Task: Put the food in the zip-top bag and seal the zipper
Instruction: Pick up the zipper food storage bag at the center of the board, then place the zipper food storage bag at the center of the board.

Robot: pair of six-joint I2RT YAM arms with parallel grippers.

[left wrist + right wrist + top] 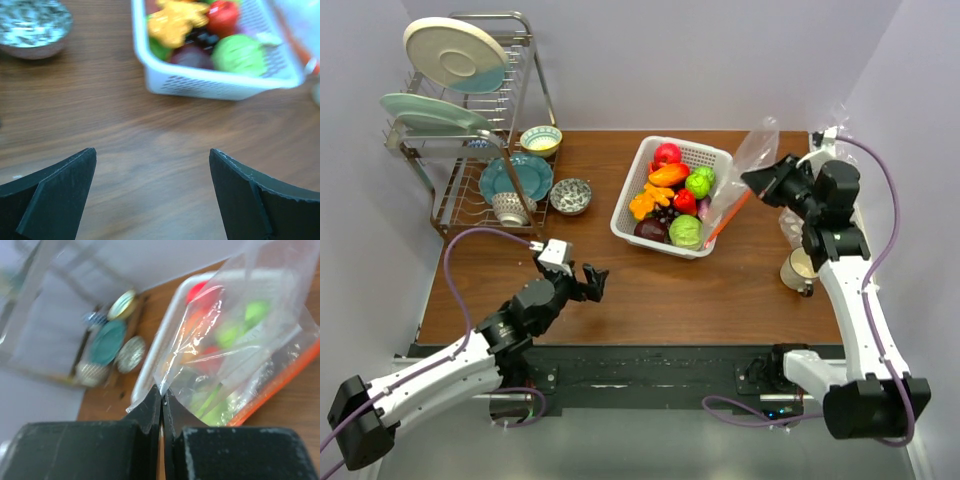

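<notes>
A white basket (pixel 623 215) holds the toy food (pixel 669 176): red, orange, green and purple pieces. The clear zip-top bag (pixel 748 160) hangs beside the basket's right edge, its orange-red zipper (pixel 727 220) at the lower end near the table. My right gripper (pixel 752 180) is shut on a corner of the bag; in the right wrist view the bag (pixel 240 335) hangs from the pinched fingertips (pixel 162 394) with the zipper (pixel 280 385) below. My left gripper (pixel 596 281) is open and empty over the table, short of the basket (pixel 210 82).
A dish rack (pixel 470 120) with plates stands back left, with a teal plate (pixel 516 176), a yellow bowl (pixel 540 139) and a patterned bowl (pixel 570 196) beside it. A cup (pixel 798 268) stands under my right arm.
</notes>
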